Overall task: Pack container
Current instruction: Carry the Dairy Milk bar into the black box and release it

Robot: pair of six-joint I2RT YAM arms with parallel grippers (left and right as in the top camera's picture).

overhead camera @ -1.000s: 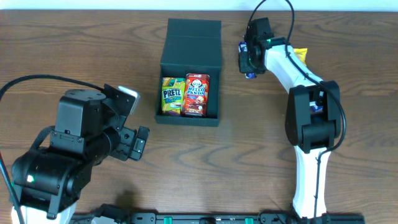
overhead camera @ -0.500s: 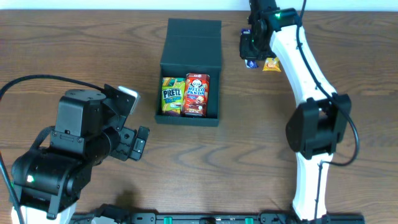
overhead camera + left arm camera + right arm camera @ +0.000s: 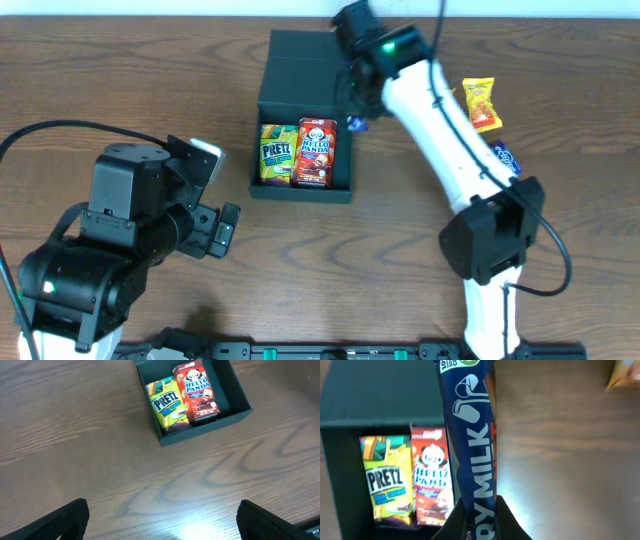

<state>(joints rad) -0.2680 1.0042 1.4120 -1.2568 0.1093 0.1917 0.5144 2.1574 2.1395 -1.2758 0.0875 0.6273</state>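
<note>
The dark container (image 3: 305,65) stands open at the table's far middle, lid flap back. It holds a green-yellow Pretz box (image 3: 276,153) and a red Hello Panda box (image 3: 315,150), side by side. My right gripper (image 3: 355,108) is over the container's right wall, shut on a blue Dairy Milk bar (image 3: 470,435). In the right wrist view the bar hangs between the fingers (image 3: 480,520), beside the Hello Panda box (image 3: 432,480). My left gripper (image 3: 222,230) is open and empty, low at the left, and the container (image 3: 205,426) lies ahead of its fingers (image 3: 162,525).
An orange-yellow snack pack (image 3: 480,103) lies at the far right of the table. A small blue packet (image 3: 506,158) lies beside the right arm. The right arm stretches across the table from its base at the front right.
My right arm has swung left from the far right of the table to the container's right wall, carrying the blue bar. The orange-yellow pack stays behind. The left arm has not moved.
</note>
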